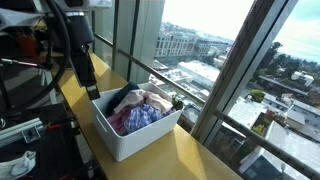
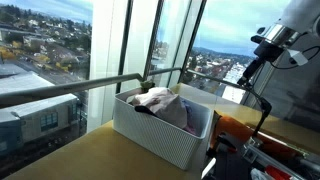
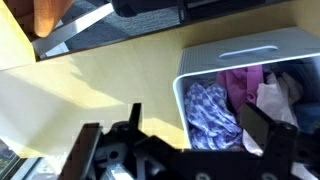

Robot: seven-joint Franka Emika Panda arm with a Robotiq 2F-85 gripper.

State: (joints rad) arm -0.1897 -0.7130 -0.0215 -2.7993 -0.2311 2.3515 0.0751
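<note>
A white plastic bin (image 1: 135, 135) stands on a yellow counter by the window, also in an exterior view (image 2: 160, 130) and in the wrist view (image 3: 235, 55). It holds crumpled clothes: a blue checked cloth (image 3: 210, 110), a magenta piece (image 3: 240, 85) and a pale pink piece (image 3: 275, 100). My gripper (image 3: 195, 130) hangs open and empty above the bin's near edge, one finger over the counter, the other over the clothes. In an exterior view the gripper (image 1: 88, 85) sits just above the bin's left rim.
Yellow counter (image 3: 90, 90) runs along tall windows with a metal rail (image 2: 70, 85). Black cables and equipment (image 1: 25, 70) crowd the counter's inner side. An orange-red object (image 2: 240, 130) lies next to the bin.
</note>
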